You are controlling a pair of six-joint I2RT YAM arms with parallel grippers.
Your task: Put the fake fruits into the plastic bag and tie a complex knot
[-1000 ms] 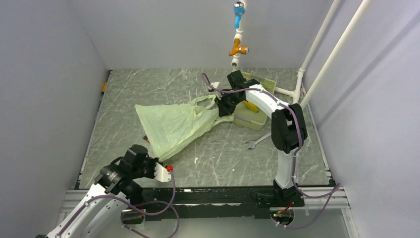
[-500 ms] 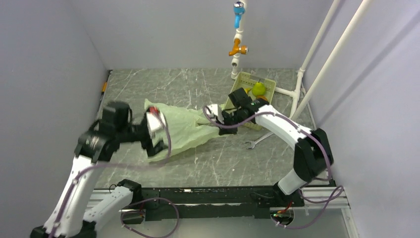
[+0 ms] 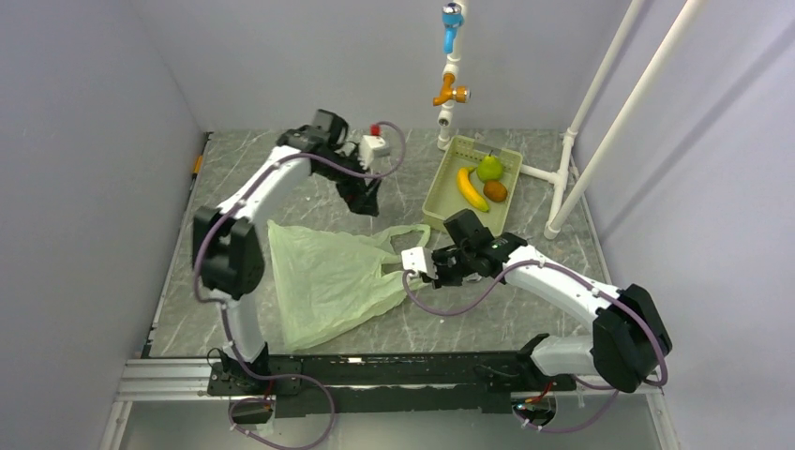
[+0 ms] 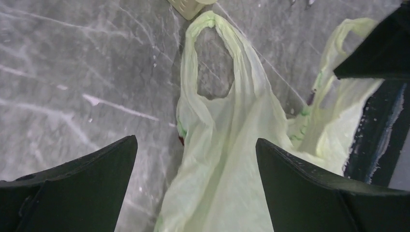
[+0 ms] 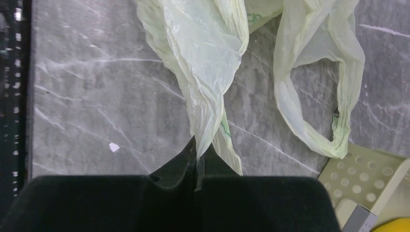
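The plastic bag (image 3: 328, 279) lies flat and crinkled on the grey marble table, pale yellow-green, its handles pointing right. My right gripper (image 3: 433, 267) is shut on one twisted handle (image 5: 205, 111); the other handle loop (image 5: 316, 104) lies free beside it. My left gripper (image 3: 366, 195) hangs open above the table just beyond the bag's far edge. In the left wrist view its fingers (image 4: 87, 179) stand wide apart with the bag (image 4: 227, 159) below them. The fake fruits, a yellow banana (image 3: 471, 188), a green one (image 3: 489, 168) and an orange one (image 3: 495, 191), lie in the tray.
The pale green perforated tray (image 3: 439, 187) stands at the back right, its corner (image 5: 372, 176) close to my right gripper. A pipe with blue and orange taps (image 3: 451, 89) hangs at the back. White pipes (image 3: 572, 178) rise at the right. Walls close in both sides.
My left arm swung from the near left, across the bag, to the far middle, and its gripper opened. My right gripper pulled the bag handle away from the tray toward the near edge.
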